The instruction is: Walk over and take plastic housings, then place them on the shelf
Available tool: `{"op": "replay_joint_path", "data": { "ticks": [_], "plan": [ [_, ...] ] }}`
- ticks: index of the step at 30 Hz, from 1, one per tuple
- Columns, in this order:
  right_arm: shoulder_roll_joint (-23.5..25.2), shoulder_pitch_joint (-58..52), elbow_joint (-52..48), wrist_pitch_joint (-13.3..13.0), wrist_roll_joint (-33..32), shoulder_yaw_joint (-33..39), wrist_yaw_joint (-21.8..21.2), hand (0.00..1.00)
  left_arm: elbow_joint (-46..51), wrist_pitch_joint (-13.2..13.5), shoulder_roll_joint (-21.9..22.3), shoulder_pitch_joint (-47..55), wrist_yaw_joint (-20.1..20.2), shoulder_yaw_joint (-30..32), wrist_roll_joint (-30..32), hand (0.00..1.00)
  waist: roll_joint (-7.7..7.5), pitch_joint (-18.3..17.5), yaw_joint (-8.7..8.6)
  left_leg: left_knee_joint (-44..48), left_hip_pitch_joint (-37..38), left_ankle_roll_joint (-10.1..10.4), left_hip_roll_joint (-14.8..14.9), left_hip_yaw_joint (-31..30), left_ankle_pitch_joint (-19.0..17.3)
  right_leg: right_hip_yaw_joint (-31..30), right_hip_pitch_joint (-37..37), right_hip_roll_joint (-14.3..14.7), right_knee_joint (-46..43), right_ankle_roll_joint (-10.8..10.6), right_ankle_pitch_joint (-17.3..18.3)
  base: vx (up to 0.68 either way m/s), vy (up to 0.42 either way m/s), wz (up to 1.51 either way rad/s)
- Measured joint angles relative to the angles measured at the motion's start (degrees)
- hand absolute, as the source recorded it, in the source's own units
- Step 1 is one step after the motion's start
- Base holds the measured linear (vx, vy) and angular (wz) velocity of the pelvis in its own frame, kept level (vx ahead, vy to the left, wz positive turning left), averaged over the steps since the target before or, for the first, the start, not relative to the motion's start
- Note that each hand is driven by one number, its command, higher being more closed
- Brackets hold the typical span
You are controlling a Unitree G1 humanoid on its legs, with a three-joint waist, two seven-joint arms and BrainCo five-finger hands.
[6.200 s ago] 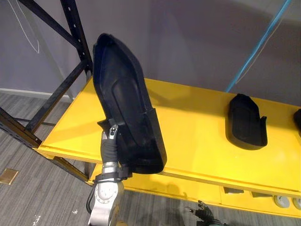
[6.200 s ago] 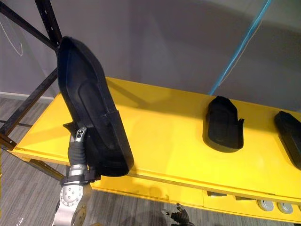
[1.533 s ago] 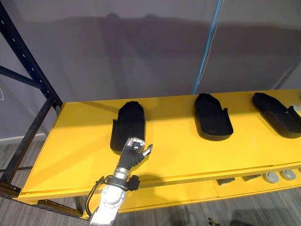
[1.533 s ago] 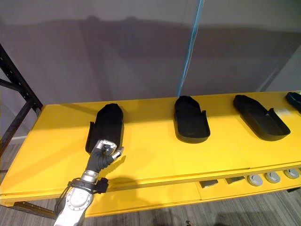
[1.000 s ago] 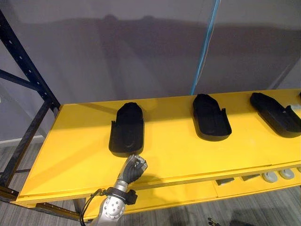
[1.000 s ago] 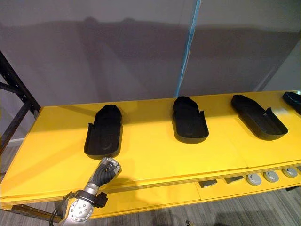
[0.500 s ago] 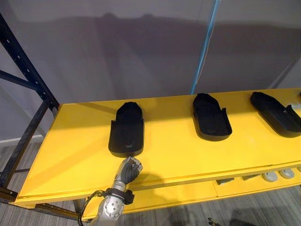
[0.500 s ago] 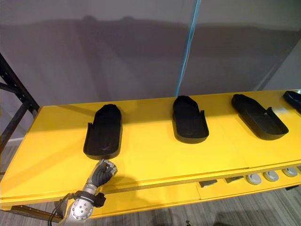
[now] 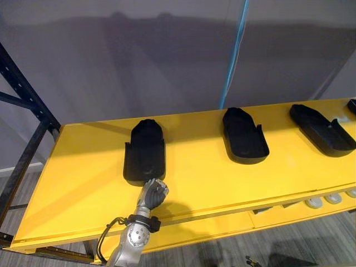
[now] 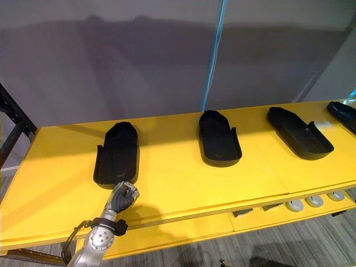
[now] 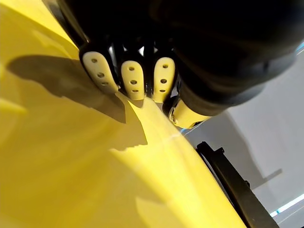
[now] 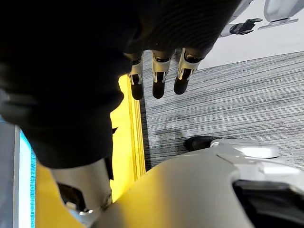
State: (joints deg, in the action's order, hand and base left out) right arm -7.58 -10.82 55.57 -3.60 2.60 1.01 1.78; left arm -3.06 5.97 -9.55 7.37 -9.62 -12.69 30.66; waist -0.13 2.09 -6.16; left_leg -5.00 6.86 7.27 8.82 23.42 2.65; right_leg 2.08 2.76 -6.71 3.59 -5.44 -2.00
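- Lying flat and hollow side up on the yellow shelf [image 9: 83, 183], the leftmost housing [image 9: 144, 151] is a black plastic shell near the shelf's left end. Its tapered narrow end points to the rear edge and its wide rounded end to the front edge.
- The middle housing [image 9: 243, 135] lies about midway along the shelf, well apart from the leftmost one and set the same way.
- The third housing [image 9: 322, 129] lies towards the right end, turned somewhat askew to the rear edge.
- The fourth housing [image 10: 345, 114] lies at the far right, cut off by the frame.
- The left hand [image 9: 153, 192] is over the strip of shelf between the leftmost housing's wide end and the front edge, just at that end. Its fingers are curled into a fist with nothing in them. Whether it touches the housing cannot be told.
- In the left wrist view its fingers are above the yellow surface.
- The right hand [image 12: 158, 78] hangs off the shelf's front edge above the grey floor [image 12: 228, 104], fingers straight and slack, holding nothing.
- A black rack upright [image 9: 28, 84] stands at the shelf's left end.
- A grey wall [image 9: 139, 55] rises behind the rear edge, crossed by a blue stripe [image 9: 235, 53].
- Pale round parts [image 10: 314, 201] sit on a lower level under the front edge, near the right end.
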Motion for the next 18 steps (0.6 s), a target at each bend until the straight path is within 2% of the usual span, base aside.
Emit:
{"op": "replay_joint_path", "data": {
  "ticks": [13, 18],
  "plan": [
    [0.1, -0.4, -0.7, 0.0, 0.0, 0.0, 0.3, 0.0, -2.8, 0.0, 0.7, -2.3, -1.8, 1.1, -0.1, 1.0, 0.07, -0.1, -0.02, 0.0, 0.0, 0.0, 0.0, 0.0, 0.0, 0.1, 0.3, 0.0, 0.7, 0.0, -0.2, -0.01, -0.001, 0.0],
    [0.1, -0.3, -0.7, 0.0, 0.0, 0.0, 0.4, 0.0, -3.8, -0.5, 1.0, -3.0, -2.7, 2.9, -0.2, 1.0, 0.05, -0.2, -0.62, 0.0, 0.0, 0.0, 0.0, 0.0, 0.0, 0.1, 0.5, 0.0, 1.0, 0.0, -0.4, 0.0, 0.0, 0.0]
  ]
}}
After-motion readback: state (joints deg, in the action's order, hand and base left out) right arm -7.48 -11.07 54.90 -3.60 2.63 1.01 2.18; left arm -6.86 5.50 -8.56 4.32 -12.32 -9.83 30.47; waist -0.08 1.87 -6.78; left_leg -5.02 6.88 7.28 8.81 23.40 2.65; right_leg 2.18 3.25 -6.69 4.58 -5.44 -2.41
